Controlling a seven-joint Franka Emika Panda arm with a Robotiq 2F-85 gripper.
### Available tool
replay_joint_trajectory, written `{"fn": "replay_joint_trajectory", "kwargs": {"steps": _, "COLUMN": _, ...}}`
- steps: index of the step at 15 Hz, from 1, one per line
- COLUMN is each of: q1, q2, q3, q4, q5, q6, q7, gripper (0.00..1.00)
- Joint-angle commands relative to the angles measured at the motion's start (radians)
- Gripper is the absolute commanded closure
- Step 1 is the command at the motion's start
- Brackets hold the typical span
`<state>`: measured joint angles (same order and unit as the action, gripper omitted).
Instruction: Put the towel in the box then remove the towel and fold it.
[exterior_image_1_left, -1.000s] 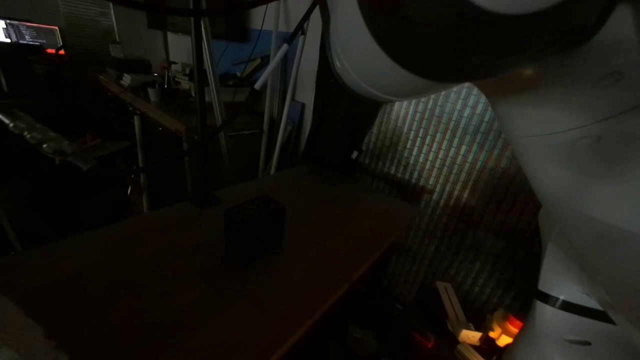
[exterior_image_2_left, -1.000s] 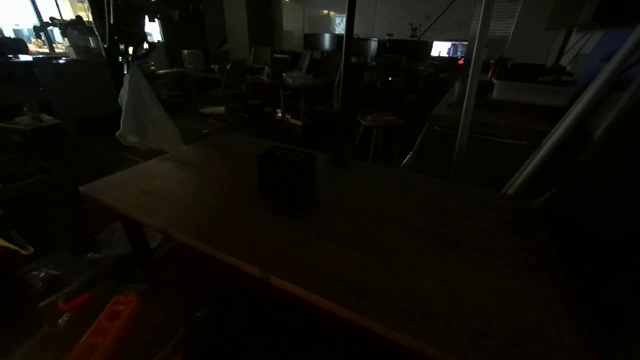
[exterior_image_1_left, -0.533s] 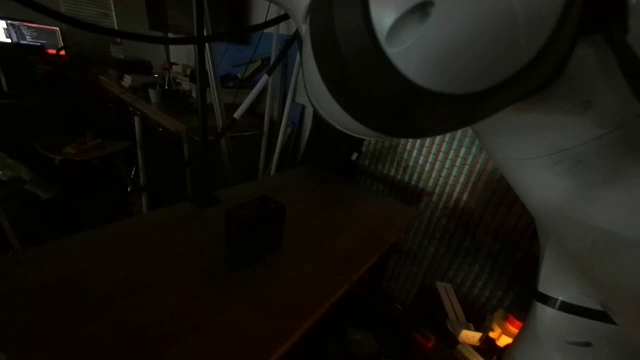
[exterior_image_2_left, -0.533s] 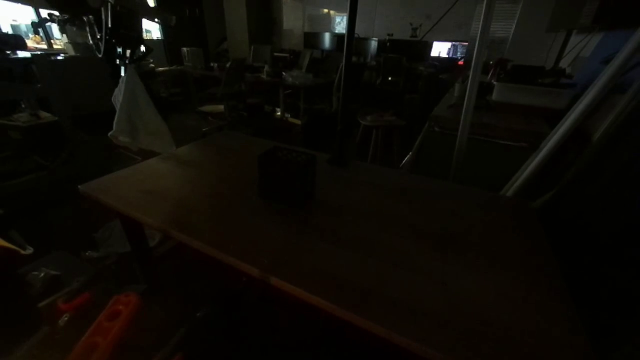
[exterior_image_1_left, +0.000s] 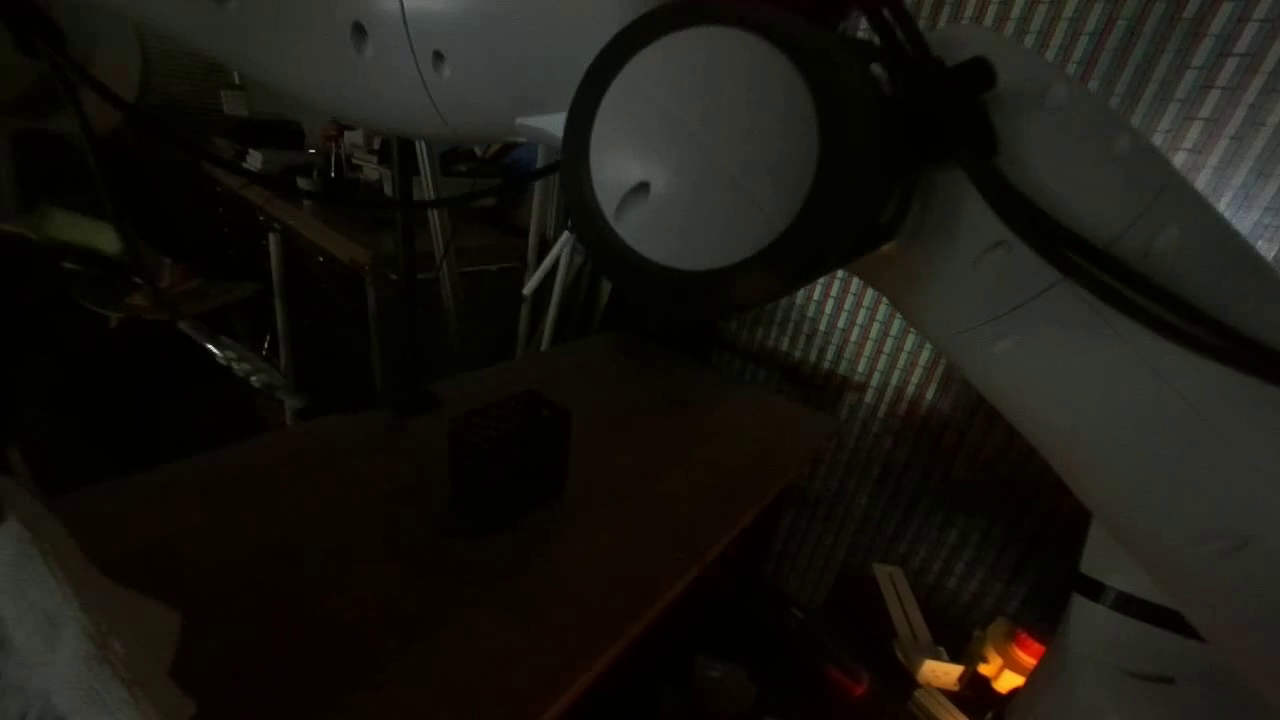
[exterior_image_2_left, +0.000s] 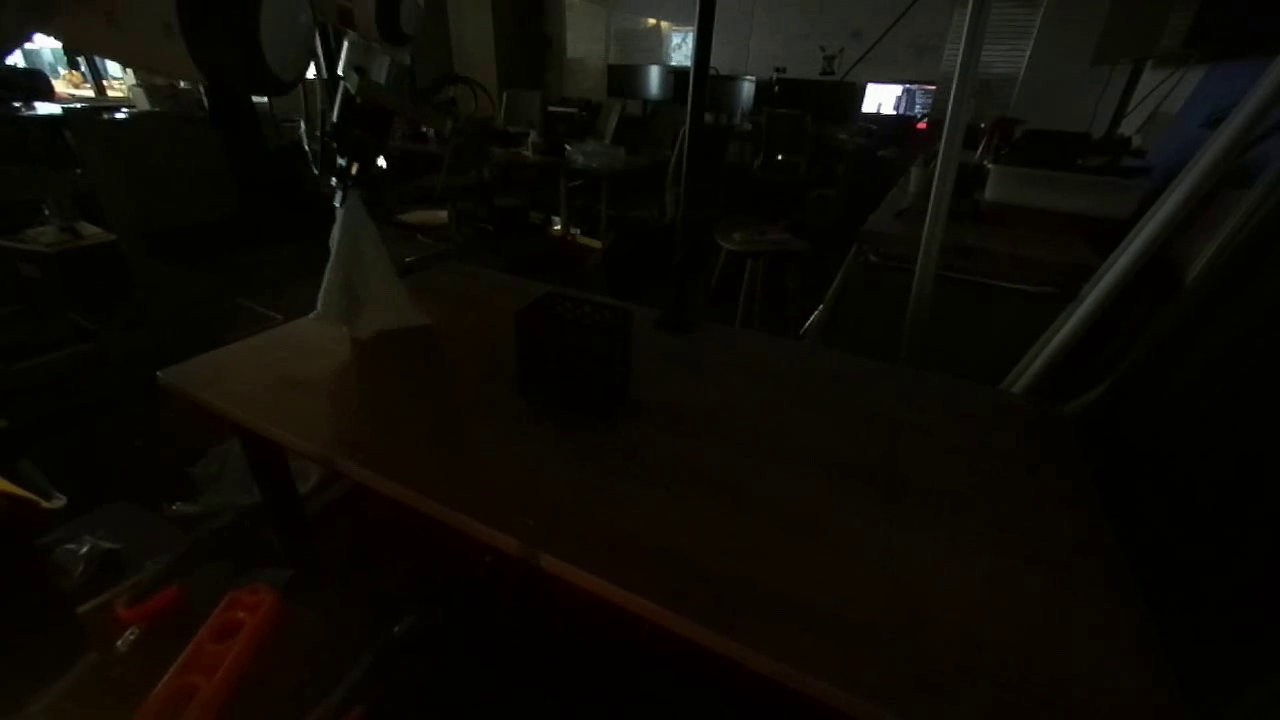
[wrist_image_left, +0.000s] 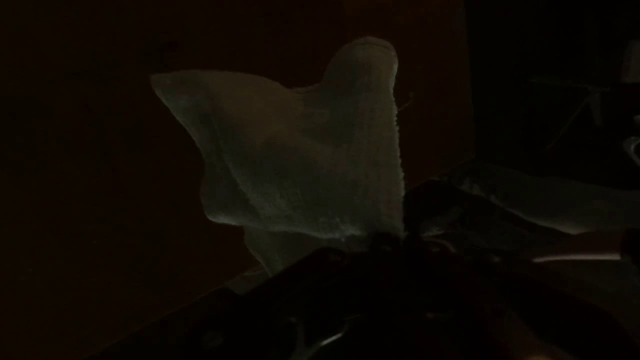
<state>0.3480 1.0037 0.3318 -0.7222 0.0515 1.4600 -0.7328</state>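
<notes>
Whitish-grey, softly wrinkled cloth towel (exterior_image_2_left: 362, 278): hanging by its top from the tightly closed dark mechanical hand (exterior_image_2_left: 345, 195), over one end of the dark reddish-brown, flat-topped desk (exterior_image_2_left: 800, 470), apart from the near-black cube-like box (exterior_image_2_left: 573, 352). Too dim to judge contact below. Likely step: a carry to the box or a folding spot. Travel slowly to calm swing, centre the drooping corners over the target, descend straight, release only once slack.

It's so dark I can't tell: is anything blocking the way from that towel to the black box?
Nothing visible. In an exterior view, the towel hangs from the gripper; no object shows between it and the box on the table, though gloom could hide small things.
</notes>
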Motion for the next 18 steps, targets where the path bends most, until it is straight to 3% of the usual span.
{"fn": "replay_joint_trajectory", "kwargs": {"steps": 1, "q1": -0.101, "q2": 0.055, "q3": 0.029, "q4": -0.071, "q5": 0.076, "q6": 0.095, "q7": -0.09, "gripper": 0.99}}
{"fn": "replay_joint_trajectory", "kwargs": {"steps": 7, "q1": -0.226, "q2": 0.056, "q3": 0.04, "q4": -0.286, "q5": 0.159, "q6": 0.27, "q7": -0.216, "gripper": 0.99}}
{"fn": "replay_joint_trajectory", "kwargs": {"steps": 15, "q1": -0.342, "q2": -0.066, "q3": 0.061, "q4": -0.58, "q5": 0.216, "q6": 0.434, "q7": -0.307, "gripper": 0.99}}
{"fn": "replay_joint_trajectory", "kwargs": {"steps": 18, "q1": -0.377, "q2": -0.131, "q3": 0.027, "q4": -0.662, "q5": 0.233, "q6": 0.458, "q7": -0.302, "gripper": 0.99}}
